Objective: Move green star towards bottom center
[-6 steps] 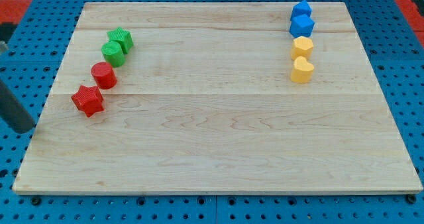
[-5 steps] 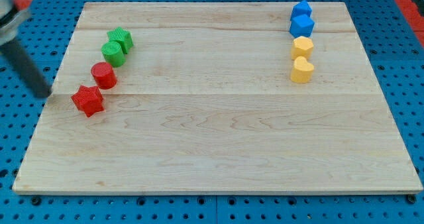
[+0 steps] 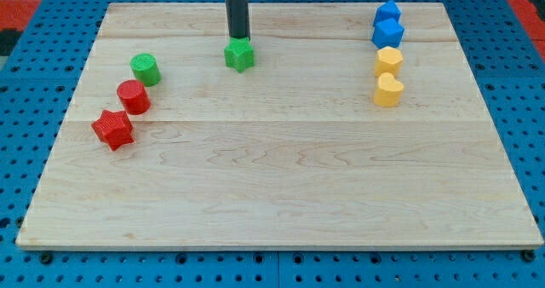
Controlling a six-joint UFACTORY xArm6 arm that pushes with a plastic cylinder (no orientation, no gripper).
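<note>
The green star (image 3: 240, 54) lies on the wooden board (image 3: 281, 177) in its upper middle part, left of centre. My tip (image 3: 238, 37) stands right at the star's top edge, touching or almost touching it, with the dark rod rising out of the view's top. A green cylinder (image 3: 145, 69) stands well to the star's left.
A red cylinder (image 3: 133, 96) and a red star (image 3: 112, 129) run diagonally below the green cylinder at the left. At the upper right stand two blue blocks (image 3: 387, 15) (image 3: 387, 34), then a yellow block (image 3: 388, 61) and a yellow heart (image 3: 388, 90) in a column.
The green star has moved from beside the green cylinder at the upper left to the upper middle. The rod has gone from the board's left edge to just above the star.
</note>
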